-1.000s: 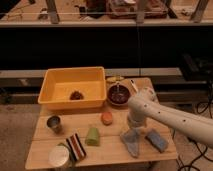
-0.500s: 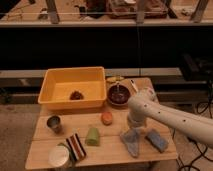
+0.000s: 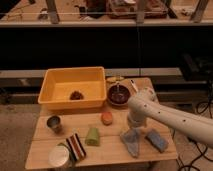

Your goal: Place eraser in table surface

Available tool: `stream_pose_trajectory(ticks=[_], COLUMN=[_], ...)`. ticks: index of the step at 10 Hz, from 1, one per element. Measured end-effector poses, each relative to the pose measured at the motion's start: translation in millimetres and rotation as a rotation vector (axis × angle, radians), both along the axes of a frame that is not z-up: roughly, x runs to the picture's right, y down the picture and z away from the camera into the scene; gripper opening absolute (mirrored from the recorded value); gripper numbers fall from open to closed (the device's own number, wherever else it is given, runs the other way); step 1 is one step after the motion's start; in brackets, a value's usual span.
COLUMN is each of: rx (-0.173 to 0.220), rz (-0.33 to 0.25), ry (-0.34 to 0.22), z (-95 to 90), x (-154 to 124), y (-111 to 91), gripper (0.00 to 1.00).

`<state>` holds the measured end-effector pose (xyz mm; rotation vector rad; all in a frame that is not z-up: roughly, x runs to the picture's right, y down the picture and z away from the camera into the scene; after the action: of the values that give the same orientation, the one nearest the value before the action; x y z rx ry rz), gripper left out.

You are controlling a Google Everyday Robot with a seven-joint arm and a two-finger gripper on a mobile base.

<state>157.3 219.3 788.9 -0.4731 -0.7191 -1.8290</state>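
Note:
The eraser, a small flat block with red, white and black stripes, lies on the table surface near the front left, leaning against a white round can. The white arm comes in from the right and bends down over the right part of the table. My gripper points down at the wood, right of an orange object and just above a blue-grey cloth. It is well to the right of the eraser and not touching it.
A yellow tub with a dark lump inside stands at the back left. A dark bowl sits behind the arm. A pale green block, a metal cup and a second cloth lie on the table.

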Motion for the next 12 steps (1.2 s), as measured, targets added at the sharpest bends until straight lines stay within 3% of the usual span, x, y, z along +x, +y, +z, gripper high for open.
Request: stream_pose_trajectory(ticks=[7,9,12], rx=[0.006,0.079,0.240], rz=[0.000,-0.023,-0.106], ry=[-0.005,-0.025,-0.072], z=[-0.1,-4.1,-27.9], x=[-1,-13,-67], y=[-1,-19,-70], gripper=[0.80,0.80,0.80])
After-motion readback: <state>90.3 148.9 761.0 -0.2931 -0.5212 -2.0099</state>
